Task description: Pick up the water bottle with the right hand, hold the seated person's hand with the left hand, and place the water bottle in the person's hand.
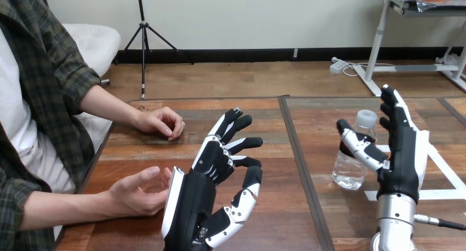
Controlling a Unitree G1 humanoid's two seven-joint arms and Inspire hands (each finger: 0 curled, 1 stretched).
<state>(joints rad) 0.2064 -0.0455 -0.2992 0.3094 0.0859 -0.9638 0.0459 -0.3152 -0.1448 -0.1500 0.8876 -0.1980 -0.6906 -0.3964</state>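
Observation:
A clear plastic water bottle [354, 155] with a white cap stands upright on the right half of the table. My right hand [404, 152] is just right of it, open, fingers pointing up and thumb reaching toward the bottle's shoulder, close to it or just touching. My left hand [211, 177] is raised over the table's left half, open with fingers spread. The person's nearer hand [137, 193] rests palm up just left of my left hand, close beside its white back. The person's farther hand [160, 122] lies loosely curled on the table.
The wooden table [275, 229] has a dark seam running down its middle. White tape lines [448, 177] mark the surface at the right, behind my right hand. The person sits at the left edge.

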